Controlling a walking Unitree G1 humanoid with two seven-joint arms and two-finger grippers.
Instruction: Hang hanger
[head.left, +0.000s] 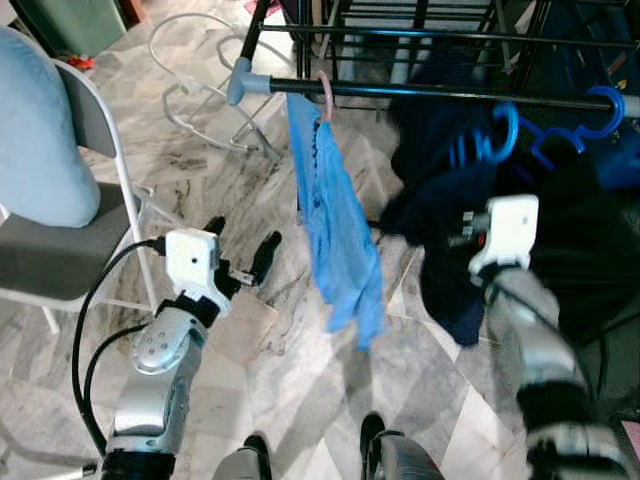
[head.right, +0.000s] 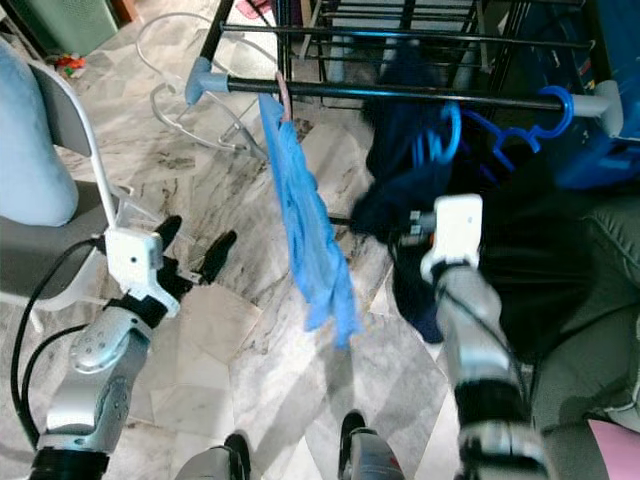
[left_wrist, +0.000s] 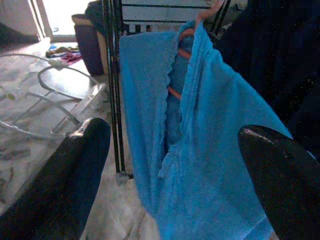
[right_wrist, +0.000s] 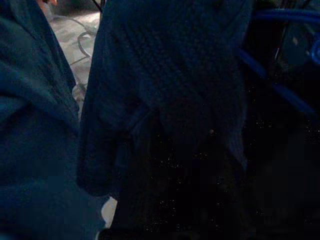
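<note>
The left gripper (head.left: 243, 254) sits in the lower left of the frame, its jaws spread wide with nothing between them; in the left wrist view the two black fingers (left_wrist: 60, 185) stand apart at either edge, framing the light blue garment (left_wrist: 200, 150). The right gripper's white wrist block (head.left: 510, 232) is pressed up against the dark navy garment (head.left: 440, 200) at centre right, and whether its jaws are open or closed cannot be told — the fingers are buried in dark cloth. The light blue garment hangs from a pink hanger hook (head.left: 325, 95) over the black rail (head.left: 420, 92) that runs across the upper part of the frame, and it drapes down to the middle of the picture. Further right sit blue hanger hooks (head.left: 505, 135), one just below the rail above the navy garment and others (head.left: 600, 110) near the right edge. At the far left stands a grey folding chair (head.left: 60, 250) with a pale blue cushion (head.left: 35, 130) — below everything is the marble-patterned floor (head.left: 300, 380).
</note>
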